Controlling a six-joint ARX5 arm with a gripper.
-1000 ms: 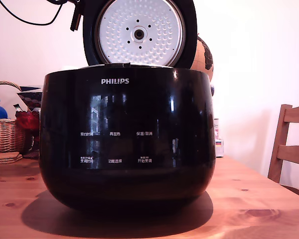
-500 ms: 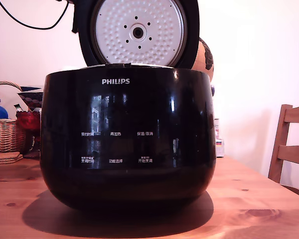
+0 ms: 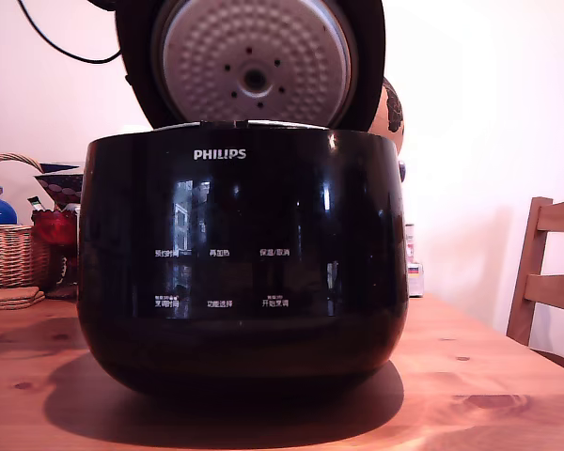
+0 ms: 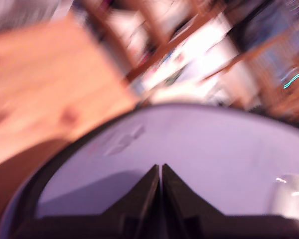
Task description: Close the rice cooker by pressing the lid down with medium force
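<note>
Pressed together, my gripper's (image 4: pixel 161 172) dark fingers rest on the round glossy black lid (image 3: pixel 254 66), hinged half-open at top centre above the large black rounded rice cooker (image 3: pixel 242 263); it looks stiff, slick, best pushed mid-top.

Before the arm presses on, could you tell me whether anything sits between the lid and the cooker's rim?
Nothing visible does: the lid is tilted open above the rice cooker, with nothing seen in the gap. The gripper, closed, is at the lid's outer face.
</note>
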